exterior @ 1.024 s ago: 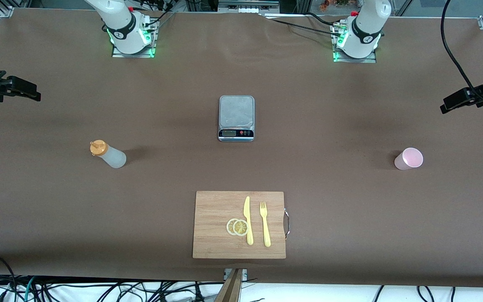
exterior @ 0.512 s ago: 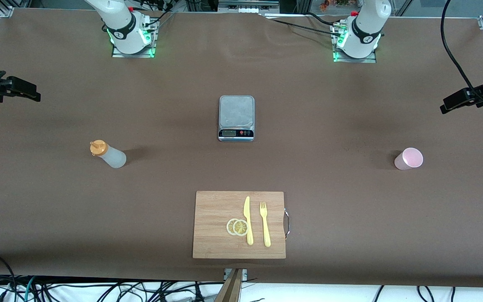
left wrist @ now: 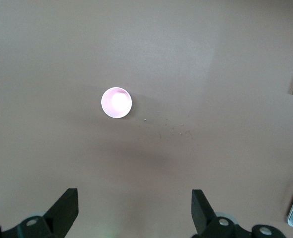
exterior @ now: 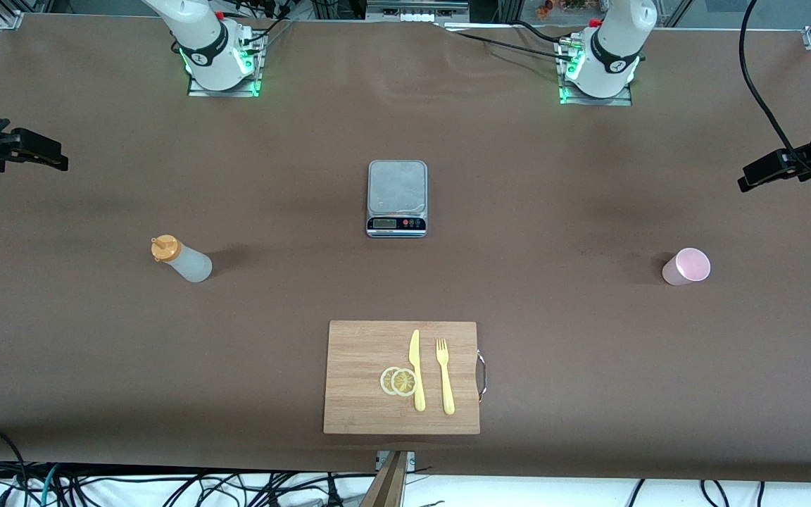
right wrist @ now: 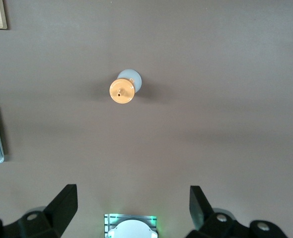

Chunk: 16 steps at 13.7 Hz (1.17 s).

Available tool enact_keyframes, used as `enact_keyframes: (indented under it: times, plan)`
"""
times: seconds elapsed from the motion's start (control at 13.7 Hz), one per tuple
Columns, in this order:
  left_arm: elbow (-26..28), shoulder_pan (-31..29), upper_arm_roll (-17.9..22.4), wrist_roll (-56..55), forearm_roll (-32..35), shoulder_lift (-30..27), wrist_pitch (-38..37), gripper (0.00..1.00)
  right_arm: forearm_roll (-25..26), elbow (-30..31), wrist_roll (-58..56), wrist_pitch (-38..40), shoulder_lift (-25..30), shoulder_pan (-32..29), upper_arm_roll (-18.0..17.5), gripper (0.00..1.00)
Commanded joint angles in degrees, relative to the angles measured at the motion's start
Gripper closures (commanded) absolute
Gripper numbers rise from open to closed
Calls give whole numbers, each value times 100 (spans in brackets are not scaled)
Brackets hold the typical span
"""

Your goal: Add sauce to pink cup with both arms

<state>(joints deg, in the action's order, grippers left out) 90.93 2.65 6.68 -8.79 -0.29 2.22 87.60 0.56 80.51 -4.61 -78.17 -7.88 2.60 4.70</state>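
Observation:
The sauce (exterior: pixel 181 259), a frosted squeeze bottle with an orange cap, stands upright toward the right arm's end of the table. The right wrist view looks down on its cap, the sauce (right wrist: pixel 122 90). The pink cup (exterior: pixel 687 266) stands upright toward the left arm's end, and the cup (left wrist: pixel 116 102) shows its round rim from above. My left gripper (left wrist: pixel 134 192) hangs high above the table near the cup, open and empty. High over the bottle's end, my right gripper (right wrist: pixel 133 188) is open with nothing in it.
A kitchen scale (exterior: pixel 396 197) sits mid-table between the bases. Nearer the front camera lies a wooden cutting board (exterior: pixel 356 352) with a yellow knife (exterior: pixel 416 370), a fork (exterior: pixel 445 377) and lemon slices (exterior: pixel 398 381). Brown table cover lies around the bottle and cup.

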Motion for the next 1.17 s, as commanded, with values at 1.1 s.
enact_keyframes:
  times: [1.1]
  plan:
    - [328,51,-44,-52,99,305,651,0,67,-27,3,-111,6,3,4,0]
